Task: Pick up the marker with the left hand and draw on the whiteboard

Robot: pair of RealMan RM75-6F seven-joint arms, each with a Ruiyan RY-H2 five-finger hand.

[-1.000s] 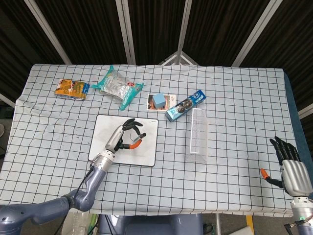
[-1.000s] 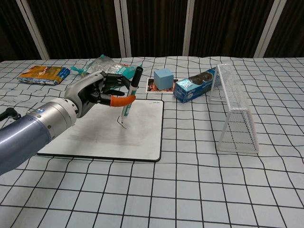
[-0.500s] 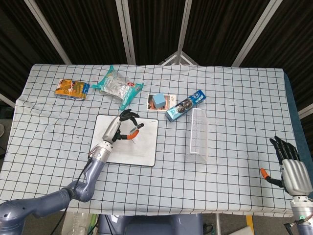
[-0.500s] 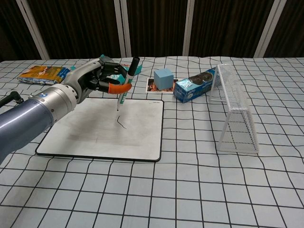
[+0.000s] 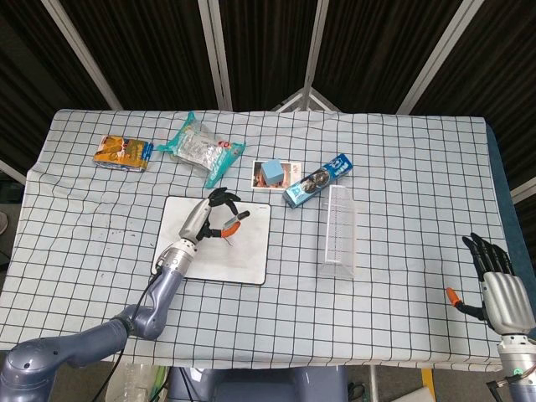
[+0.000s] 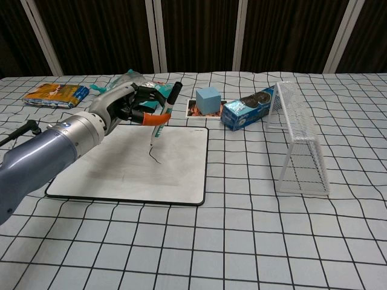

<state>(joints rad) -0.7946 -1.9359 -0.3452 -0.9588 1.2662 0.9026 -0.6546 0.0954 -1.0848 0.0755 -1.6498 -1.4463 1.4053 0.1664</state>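
Marker (image 6: pixel 164 113) gripped by left robot hand (image 6: pixel 130 104) above whiteboard (image 6: pixel 181 181); blue cube (image 6: pixel 208 97), mesh rack (image 6: pixel 297 140) nearby.

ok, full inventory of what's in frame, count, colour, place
whiteboard: 1, white with black edge and a short dark line on it, front left of the table
marker: 1, black cap with pale barrel, tilted over the whiteboard's far part, in the left hand
wire mesh rack: 1, white, right of the whiteboard
blue box: 1, blue with cookie picture, beside the rack's far end
blue cube: 1, light blue, on a photo card behind the whiteboard
clear bag: 1, transparent with teal edges, far left
snack packet: 1, orange, far left corner
tablecloth: 1, white with black grid
left hand: 1, grey and black with orange tip, fingers holding the marker
right hand: 1, grey and black, fingers apart, table's near right edge
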